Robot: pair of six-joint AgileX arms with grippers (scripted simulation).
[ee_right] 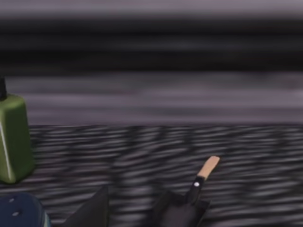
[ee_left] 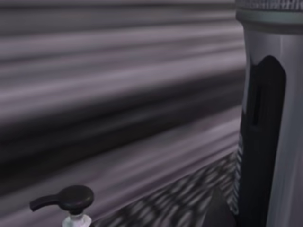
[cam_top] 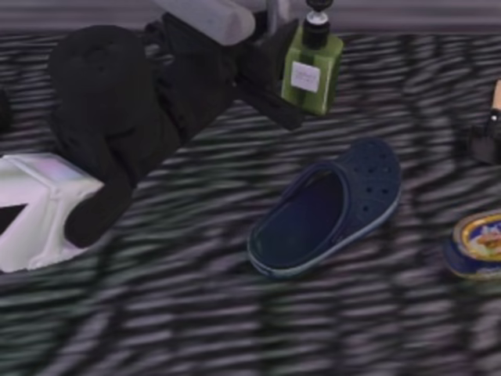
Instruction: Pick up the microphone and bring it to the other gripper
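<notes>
The microphone (ee_left: 271, 118) fills one side of the left wrist view from very close. It stands upright, with a grey body, a black inset and a mesh band at its top edge. In the top view I cannot pick it out from the arm. My left gripper (cam_top: 270, 78) reaches to the back middle of the table, right beside the green pump bottle (cam_top: 311, 70). Whether it holds the microphone does not show. My right gripper (ee_right: 135, 196), the other gripper, is out of the top view. It stands open low over the table with nothing between its fingers.
A blue clog (cam_top: 329, 207) lies in the middle of the table. A round blue and gold tin (cam_top: 479, 244) and a black tool with a tan handle (ee_right: 201, 182) sit at the right edge. The bottle's black pump (ee_left: 66, 199) shows near the microphone.
</notes>
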